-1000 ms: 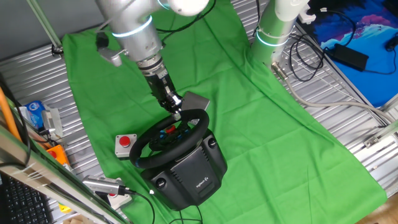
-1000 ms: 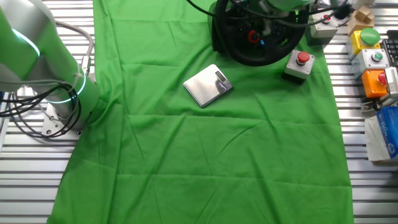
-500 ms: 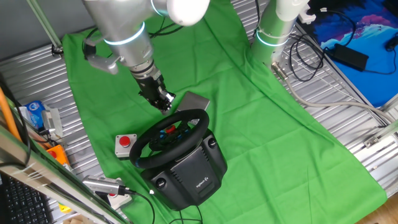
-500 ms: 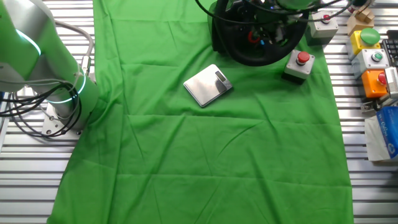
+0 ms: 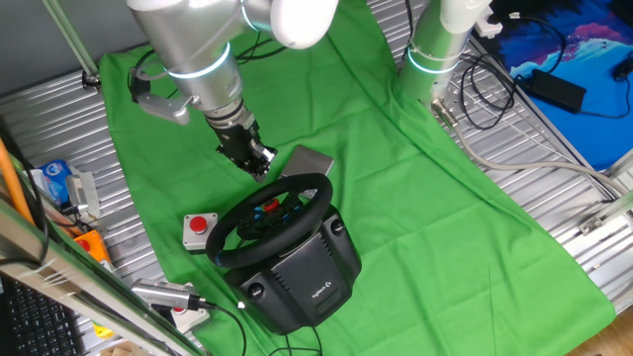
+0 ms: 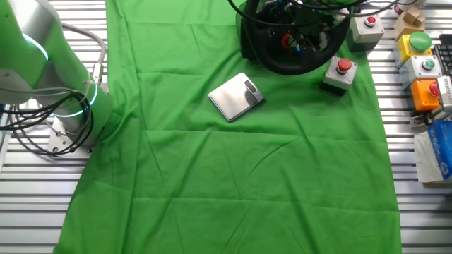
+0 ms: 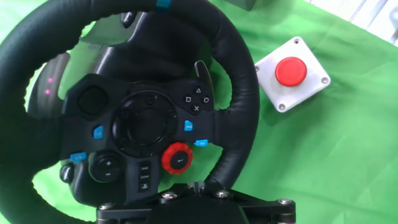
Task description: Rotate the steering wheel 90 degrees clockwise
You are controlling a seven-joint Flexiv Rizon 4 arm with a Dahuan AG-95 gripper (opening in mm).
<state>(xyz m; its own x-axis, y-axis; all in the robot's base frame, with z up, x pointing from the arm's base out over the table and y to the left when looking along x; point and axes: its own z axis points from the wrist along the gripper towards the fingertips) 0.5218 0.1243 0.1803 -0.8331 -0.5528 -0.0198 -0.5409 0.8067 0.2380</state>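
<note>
The steering wheel sits on its bulky black base at the near end of the green cloth that covers the desk, its rim tilted up towards the arm. In the hand view the hub is seen rotated, with the red dial low and right of the hub's centre, blue buttons around it, and the blue rim marker at the top edge of the view. The gripper hangs just above and behind the far-left part of the rim, apart from it and holding nothing; its jaws are together. A small grey box with a red round button lies on the cloth just beside the wheel on the left. A flat silver scale rests on the cloth just behind the wheel. In the other fixed view, further button boxes stand off the cloth at the right edge.
</note>
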